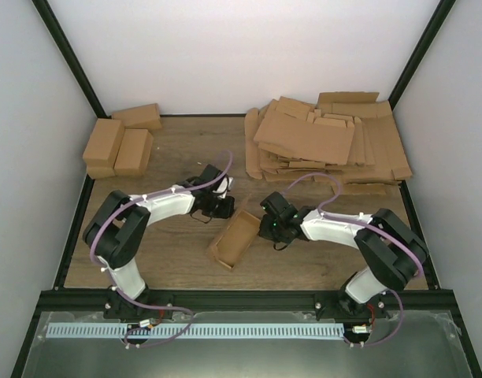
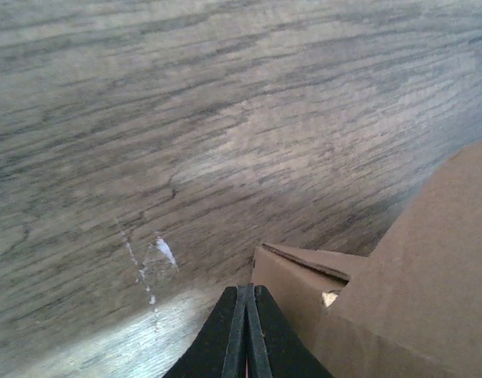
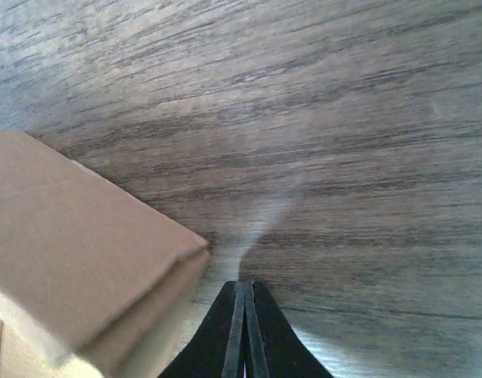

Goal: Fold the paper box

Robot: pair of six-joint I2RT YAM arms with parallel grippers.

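Fingers (image 2: 222, 335) of the left gripper (image 2: 246, 293) and right gripper (image 3: 241, 287), clenched on nothing, flank the box (image 1: 235, 239) midway between the table's (image 1: 178, 264) side edges, so closed tips should probably push flaps gently along creases.

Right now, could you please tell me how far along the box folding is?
Done: the paper box stands as an oblong carton with its walls up. In hand: nothing; the left gripper and right gripper are shut and empty, flanking it. Still to do: its top is open, so closing probably remains.
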